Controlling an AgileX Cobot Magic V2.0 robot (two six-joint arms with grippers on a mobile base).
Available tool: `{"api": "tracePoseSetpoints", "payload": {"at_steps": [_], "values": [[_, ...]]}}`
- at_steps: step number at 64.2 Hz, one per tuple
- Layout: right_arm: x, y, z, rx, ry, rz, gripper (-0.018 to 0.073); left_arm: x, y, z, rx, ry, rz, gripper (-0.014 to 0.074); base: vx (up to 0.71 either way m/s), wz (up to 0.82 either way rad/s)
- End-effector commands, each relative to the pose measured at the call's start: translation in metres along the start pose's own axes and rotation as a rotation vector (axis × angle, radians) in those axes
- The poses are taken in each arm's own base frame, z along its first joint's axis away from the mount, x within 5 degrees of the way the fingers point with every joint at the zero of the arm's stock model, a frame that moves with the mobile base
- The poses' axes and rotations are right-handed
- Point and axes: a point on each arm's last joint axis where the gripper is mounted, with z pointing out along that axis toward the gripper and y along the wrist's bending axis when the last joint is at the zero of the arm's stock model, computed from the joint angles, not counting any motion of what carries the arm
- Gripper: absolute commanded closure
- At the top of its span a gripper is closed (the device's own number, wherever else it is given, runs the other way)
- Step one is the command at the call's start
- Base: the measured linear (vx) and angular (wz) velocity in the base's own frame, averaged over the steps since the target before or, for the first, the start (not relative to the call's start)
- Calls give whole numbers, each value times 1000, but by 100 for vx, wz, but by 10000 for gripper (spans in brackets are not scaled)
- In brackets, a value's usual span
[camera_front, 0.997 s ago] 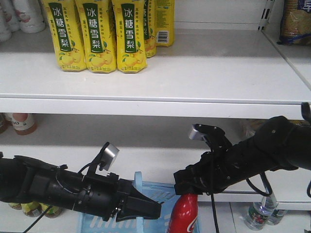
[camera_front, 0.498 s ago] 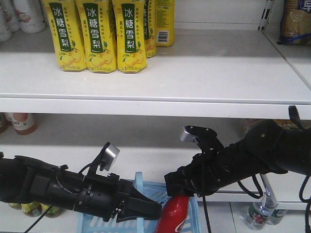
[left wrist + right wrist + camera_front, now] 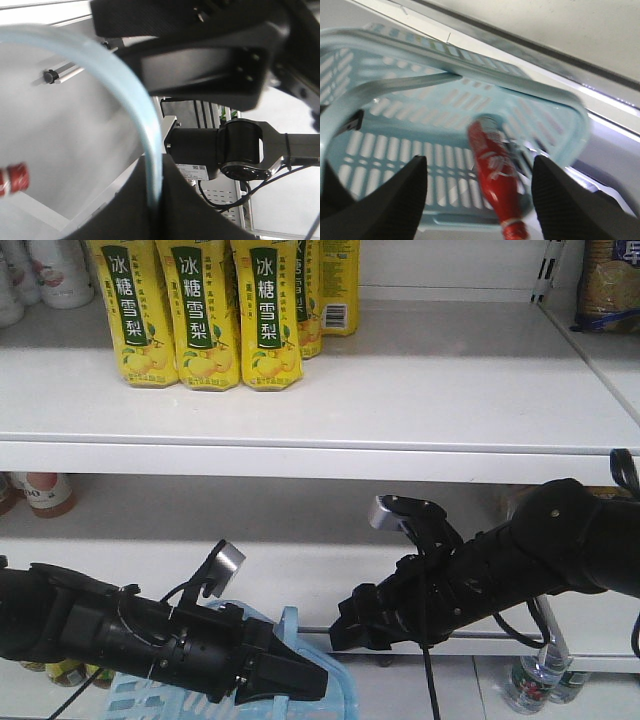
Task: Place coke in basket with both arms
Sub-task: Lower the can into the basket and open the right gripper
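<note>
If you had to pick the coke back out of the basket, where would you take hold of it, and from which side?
Probably from straight above, closing across the wide red middle of the coke. It lies on its side on the floor of the basket, so the slotted walls block a sideways approach, and the narrow capped end gives less to grip.

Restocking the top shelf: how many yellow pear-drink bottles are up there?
5 visible on the top shelf: three in a front row, left, middle and right, and two behind them. More may be hidden behind the front row.
</note>
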Motion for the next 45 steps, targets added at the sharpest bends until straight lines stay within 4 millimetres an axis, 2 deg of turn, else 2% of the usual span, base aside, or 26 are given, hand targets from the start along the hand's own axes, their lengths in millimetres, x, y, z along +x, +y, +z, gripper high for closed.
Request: {"api": "tracePoseSetpoints", "payload": {"at_steps": [1,11,23,32,45], "values": [[-4,12,-21,-1,-36,-36,107,-7,-32,-6,176,-64,25,603,0,0],[12,11,-31,44,-43,-28,107,-7,-32,-6,176,-64,25,603,0,0],[47,13,-47,53,-98,-26,107,-7,-32,-6,176,-64,25,603,0,0],[65,23,-73,56,-204,-84,107,-7,-32,-6,176,-64,25,603,0,0],[75,32,-117,170,-432,-182,107,-7,-32,-6,176,-64,25,603,0,0]]}}
